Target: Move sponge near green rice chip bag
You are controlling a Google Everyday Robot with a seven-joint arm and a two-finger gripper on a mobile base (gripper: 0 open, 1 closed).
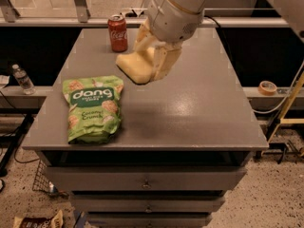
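Note:
The pale yellow sponge (135, 66) is held in my gripper (151, 63), which is shut on it, above the grey table top, just right of and behind the green rice chip bag. The green rice chip bag (92, 107) lies flat at the table's front left, with white "dang" lettering on a dark green label. The sponge hangs close to the bag's upper right corner, apart from it. My white arm comes down from the upper right.
A red soda can (118, 33) stands upright at the back left of the grey table (199, 113), just behind the sponge. Drawers sit below the table top. A water bottle (22, 79) and a tape roll (267, 87) lie off the table.

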